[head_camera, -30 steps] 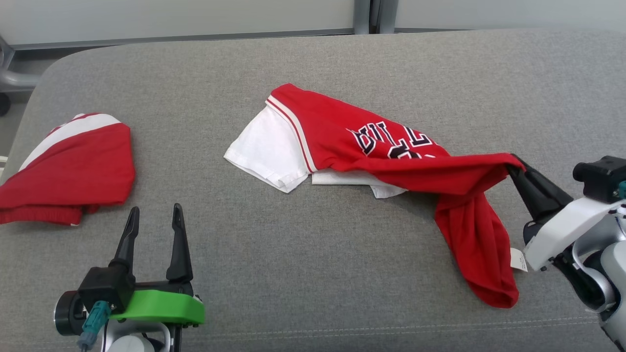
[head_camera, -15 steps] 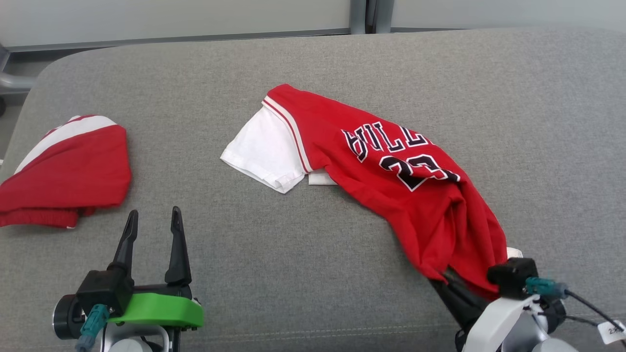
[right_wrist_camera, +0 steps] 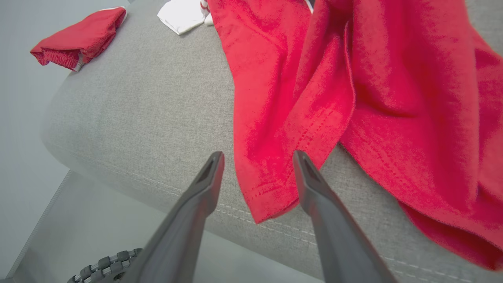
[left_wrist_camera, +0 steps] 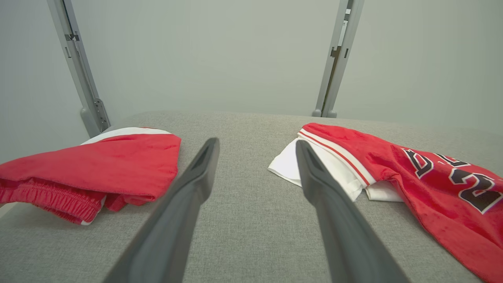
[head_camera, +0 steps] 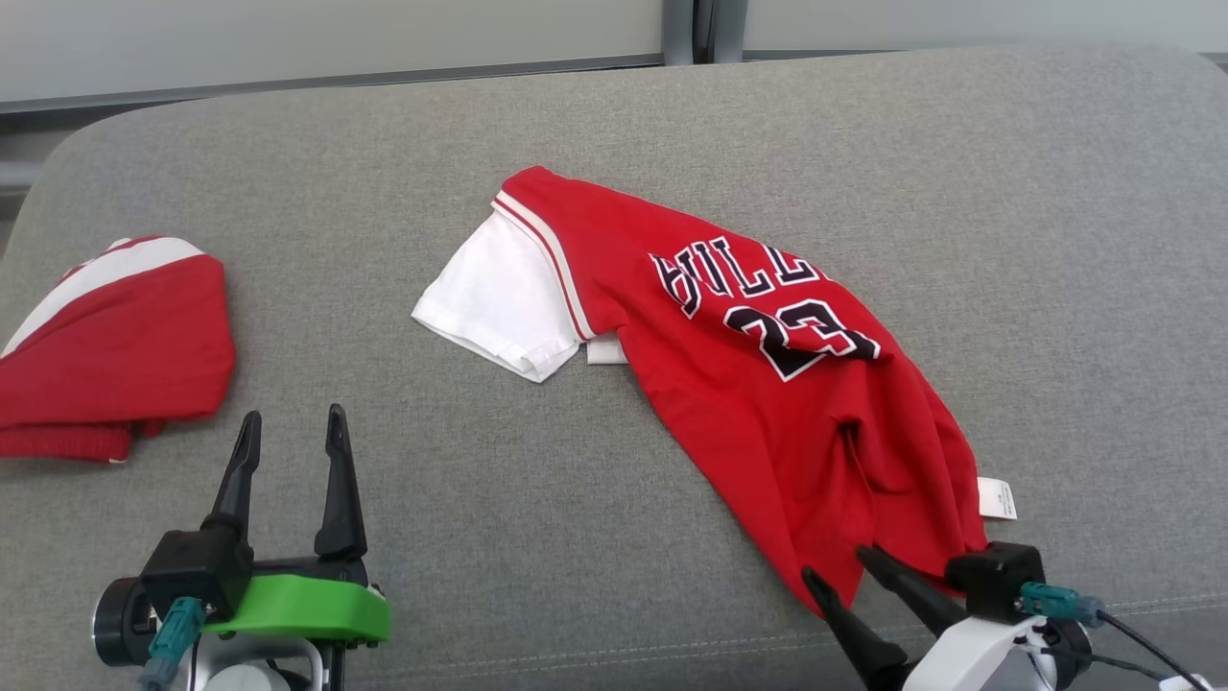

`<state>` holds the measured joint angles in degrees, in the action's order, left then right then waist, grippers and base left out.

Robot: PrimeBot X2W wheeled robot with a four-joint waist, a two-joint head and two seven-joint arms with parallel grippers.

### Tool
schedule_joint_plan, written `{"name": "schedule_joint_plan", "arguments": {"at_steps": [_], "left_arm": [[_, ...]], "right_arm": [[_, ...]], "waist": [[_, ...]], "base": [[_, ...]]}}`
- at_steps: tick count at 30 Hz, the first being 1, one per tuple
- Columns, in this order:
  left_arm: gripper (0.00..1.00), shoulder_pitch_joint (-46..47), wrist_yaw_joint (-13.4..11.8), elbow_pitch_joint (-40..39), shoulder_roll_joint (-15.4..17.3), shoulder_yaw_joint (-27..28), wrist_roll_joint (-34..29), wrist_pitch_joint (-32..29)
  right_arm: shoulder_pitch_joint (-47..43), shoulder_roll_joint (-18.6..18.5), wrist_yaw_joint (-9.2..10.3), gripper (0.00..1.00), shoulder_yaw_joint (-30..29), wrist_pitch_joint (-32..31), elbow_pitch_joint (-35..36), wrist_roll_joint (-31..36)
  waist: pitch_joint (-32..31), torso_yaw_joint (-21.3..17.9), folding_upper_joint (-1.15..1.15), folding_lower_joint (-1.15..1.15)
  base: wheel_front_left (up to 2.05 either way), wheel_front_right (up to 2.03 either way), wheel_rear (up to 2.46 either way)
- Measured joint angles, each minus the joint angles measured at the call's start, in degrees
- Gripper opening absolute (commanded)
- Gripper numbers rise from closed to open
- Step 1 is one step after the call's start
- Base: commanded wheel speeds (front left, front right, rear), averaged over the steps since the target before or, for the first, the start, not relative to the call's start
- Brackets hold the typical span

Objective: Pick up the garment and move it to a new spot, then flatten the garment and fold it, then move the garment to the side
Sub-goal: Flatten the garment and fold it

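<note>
The garment (head_camera: 767,413) is a red jersey with black lettering, the number 23 and a white sleeve, lying spread diagonally on the grey cushion (head_camera: 576,537). Its lower hem (right_wrist_camera: 267,196) reaches the cushion's front edge. My right gripper (head_camera: 837,562) is open at that hem, one finger on each side of the hem's corner, gripping nothing. In the right wrist view the right gripper (right_wrist_camera: 258,154) has the red cloth (right_wrist_camera: 353,78) lying loose between and beyond its fingers. My left gripper (head_camera: 294,415) stands open at the lower left, well apart from the jersey (left_wrist_camera: 412,177), and in its own view the left gripper (left_wrist_camera: 256,142) points at bare cushion.
A second red and white folded garment (head_camera: 115,345) lies at the cushion's far left, also seen as a red bundle (left_wrist_camera: 98,165). The cushion's stitched front edge (right_wrist_camera: 157,184) runs just under the right gripper. A pale wall with metal posts (left_wrist_camera: 334,59) stands behind.
My right gripper drew the jersey's hem down to the front edge, spreading the cloth, then opened and let it go. The left gripper stayed put; the camera shifted slightly.
</note>
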<state>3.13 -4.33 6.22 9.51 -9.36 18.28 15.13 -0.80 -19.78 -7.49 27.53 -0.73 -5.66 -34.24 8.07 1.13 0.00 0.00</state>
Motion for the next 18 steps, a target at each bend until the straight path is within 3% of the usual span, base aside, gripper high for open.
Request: {"name": "schedule_joint_plan", "arguments": {"at_steps": [5, 11, 18], "left_arm": [[1.0, -0.01, -0.27, -0.22, 0.45, 0.47, 0.15, 0.0], [1.0, -0.01, -0.71, -0.89, 1.22, 0.7, -0.2, 0.0], [1.0, -0.93, -0.81, -1.14, 1.87, 0.37, -0.48, -0.01]], "right_arm": [[0.27, -1.79, 0.0, 1.0, -1.99, 5.25, 3.59, -0.88], [1.7, -0.56, 0.01, 1.0, -11.15, 12.65, 3.58, 0.51], [3.02, 1.67, 0.0, 1.0, -16.38, 14.63, 0.71, 8.71]], "waist": [[-0.07, -0.64, 0.0, 0.0], [-0.97, -1.45, 0.0, 0.0], [-3.32, -1.93, 0.0, 0.0]], "base": [[0.0, 0.0, 0.0], [0.0, 0.0, 0.0], [0.0, 0.0, 0.0]]}}
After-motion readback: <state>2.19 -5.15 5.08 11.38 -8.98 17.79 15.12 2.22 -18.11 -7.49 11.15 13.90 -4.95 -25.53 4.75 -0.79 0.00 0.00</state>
